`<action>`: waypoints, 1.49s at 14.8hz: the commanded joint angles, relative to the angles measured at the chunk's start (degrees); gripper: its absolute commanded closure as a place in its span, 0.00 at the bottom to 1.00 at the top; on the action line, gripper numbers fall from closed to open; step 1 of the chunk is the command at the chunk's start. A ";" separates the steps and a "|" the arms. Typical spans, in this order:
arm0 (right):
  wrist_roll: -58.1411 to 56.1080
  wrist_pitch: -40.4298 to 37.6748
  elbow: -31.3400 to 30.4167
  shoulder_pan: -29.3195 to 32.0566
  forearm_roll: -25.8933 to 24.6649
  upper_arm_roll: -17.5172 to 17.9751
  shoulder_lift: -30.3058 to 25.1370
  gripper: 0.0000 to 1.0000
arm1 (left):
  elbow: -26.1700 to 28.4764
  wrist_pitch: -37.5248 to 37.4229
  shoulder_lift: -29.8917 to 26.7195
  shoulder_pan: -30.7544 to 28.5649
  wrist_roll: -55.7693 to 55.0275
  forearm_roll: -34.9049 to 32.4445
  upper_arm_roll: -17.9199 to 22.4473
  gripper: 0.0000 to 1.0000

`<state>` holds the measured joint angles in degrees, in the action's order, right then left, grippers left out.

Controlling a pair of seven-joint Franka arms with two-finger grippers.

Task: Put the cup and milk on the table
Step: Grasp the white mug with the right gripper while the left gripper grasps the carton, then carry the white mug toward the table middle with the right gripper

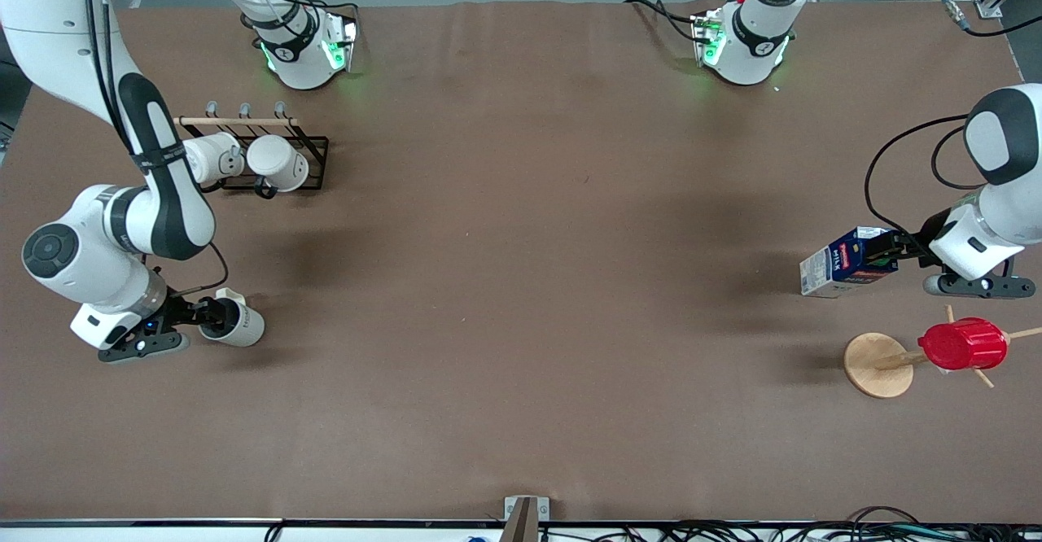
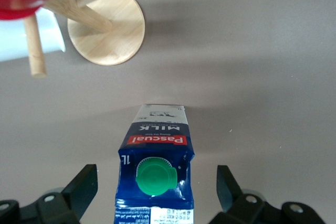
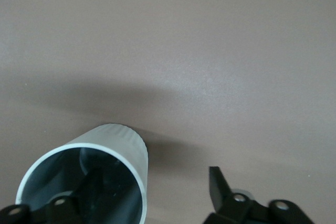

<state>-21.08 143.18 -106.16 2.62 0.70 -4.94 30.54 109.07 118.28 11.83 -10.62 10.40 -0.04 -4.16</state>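
The milk (image 1: 847, 264), a dark blue carton with a green cap (image 2: 155, 177), stands on the brown table (image 1: 529, 281) near the left arm's end. My left gripper (image 1: 891, 251) is open astride its top, with a gap on each side in the left wrist view (image 2: 156, 184). The off-white cup (image 1: 238, 324) with a dark inside (image 3: 68, 182) stands on the table near the right arm's end. My right gripper (image 1: 203, 314) is open. In the right wrist view (image 3: 152, 182) one finger is inside the cup, and the other fingertip (image 3: 216, 179) is outside, well clear of the wall.
A black wire rack (image 1: 313, 151) with two whiter mugs (image 1: 277, 163) stands farther from the front camera than the cup. A wooden stand (image 1: 877, 364) holding a red ribbed cup (image 1: 963, 344) is beside the milk, nearer the camera; its base (image 2: 107, 27) shows in the left wrist view.
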 commanded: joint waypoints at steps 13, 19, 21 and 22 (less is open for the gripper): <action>11.65 -15.37 6.04 -2.44 0.53 4.75 -4.25 1.00 | 4.84 5.99 2.50 -0.28 -0.99 -0.49 -0.06 0.00; 31.45 -19.08 9.30 -4.47 -2.11 22.84 -5.58 1.00 | 6.42 5.91 1.71 -1.86 -0.91 -0.67 -0.15 0.00; 34.77 -18.73 10.44 -5.60 -2.63 26.73 -3.48 1.00 | 6.51 5.91 1.53 -1.77 -0.91 -0.75 -0.15 0.00; 37.06 -18.73 11.40 -7.00 -3.94 27.52 -2.60 1.00 | 6.51 5.91 1.18 -1.77 -0.91 -0.75 -0.32 0.00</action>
<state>12.05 124.94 -97.12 -3.91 -0.52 20.30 25.46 114.11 123.56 15.00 -12.34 9.93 -0.04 -4.16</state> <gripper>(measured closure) 0.943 0.000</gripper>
